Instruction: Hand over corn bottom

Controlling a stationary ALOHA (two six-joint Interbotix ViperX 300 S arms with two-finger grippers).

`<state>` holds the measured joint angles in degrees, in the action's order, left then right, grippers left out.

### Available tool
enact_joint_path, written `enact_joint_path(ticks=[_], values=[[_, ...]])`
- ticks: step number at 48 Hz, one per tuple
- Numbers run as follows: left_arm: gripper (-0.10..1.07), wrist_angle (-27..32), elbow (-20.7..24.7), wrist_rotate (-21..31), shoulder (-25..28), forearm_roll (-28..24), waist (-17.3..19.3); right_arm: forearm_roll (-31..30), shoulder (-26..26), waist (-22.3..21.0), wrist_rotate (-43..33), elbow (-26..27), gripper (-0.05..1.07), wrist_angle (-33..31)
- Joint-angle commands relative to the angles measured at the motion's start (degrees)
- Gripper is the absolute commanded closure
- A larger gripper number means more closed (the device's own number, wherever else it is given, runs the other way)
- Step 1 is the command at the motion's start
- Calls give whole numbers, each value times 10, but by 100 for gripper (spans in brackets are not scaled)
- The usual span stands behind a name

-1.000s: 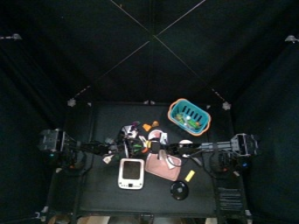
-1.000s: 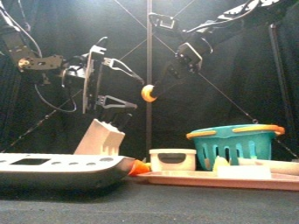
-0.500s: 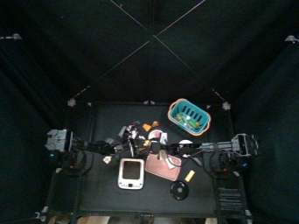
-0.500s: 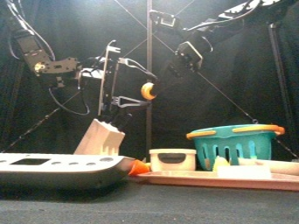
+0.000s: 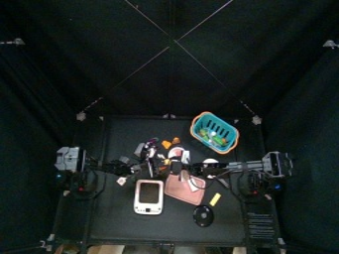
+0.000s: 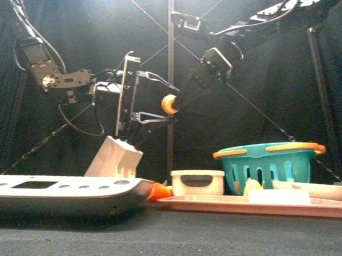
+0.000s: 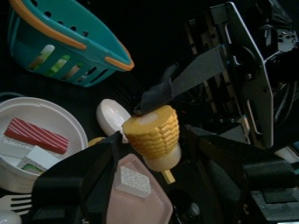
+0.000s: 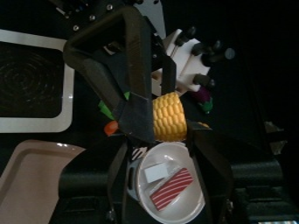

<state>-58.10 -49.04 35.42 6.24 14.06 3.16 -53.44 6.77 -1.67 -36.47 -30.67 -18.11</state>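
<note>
Mid-handover prob, corn (image 7: 156,138) up in the air above table middle, pinched by both left gripper (image 7: 140,166) & right gripper (image 8: 149,122), next needs one side letting go w/o dropping it.

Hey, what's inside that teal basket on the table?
Through the slatted side of the teal basket, pale and greenish items show, too unclear to name. Its wall hides the rest.
</note>
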Motion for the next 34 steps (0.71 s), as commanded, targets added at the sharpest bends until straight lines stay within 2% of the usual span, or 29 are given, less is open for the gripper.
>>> enact_joint_path(ticks=[1,9,14,23,34], values=[[13,-5,12,-1,-4,1,1,-2,21,1,-2,4,30,3],[37,-5,11,0,-4,0,1,-1,21,1,-2,-4,29,3],[46,-5,11,0,-4,0,1,5,21,0,-3,-7,28,2],[47,-5,6,-4,-4,-1,1,30,21,0,-3,-6,23,4],[47,-5,-2,-6,-4,-11,1,67,34,0,-3,-15,2,4]])
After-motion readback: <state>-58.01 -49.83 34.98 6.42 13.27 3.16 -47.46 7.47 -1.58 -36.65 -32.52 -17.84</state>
